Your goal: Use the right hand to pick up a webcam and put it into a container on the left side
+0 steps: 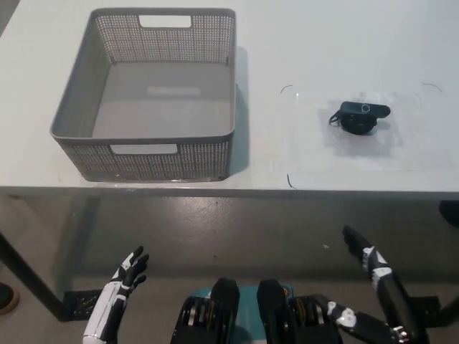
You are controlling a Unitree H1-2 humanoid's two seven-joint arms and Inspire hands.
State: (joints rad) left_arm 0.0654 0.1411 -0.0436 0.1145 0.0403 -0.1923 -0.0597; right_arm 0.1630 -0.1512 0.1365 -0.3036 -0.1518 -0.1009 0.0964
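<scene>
perforated plastic basket [84, 147], matt table [344, 43]

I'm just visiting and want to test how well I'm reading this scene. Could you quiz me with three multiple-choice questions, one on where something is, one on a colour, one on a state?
1. Where does the webcam lie?
A. Inside the basket
B. On the table, to the right of the basket
C. On the floor

2. What colour is the basket?
A. Grey
B. Red
C. Blue

3. What is in the right robot hand?
A. The webcam
B. The basket
C. Nothing

Answers:
1. B: the webcam sits on the white table, apart from the basket.
2. A: its perforated walls are grey.
3. C: it is open below the table edge, as is the left robot hand.
</scene>
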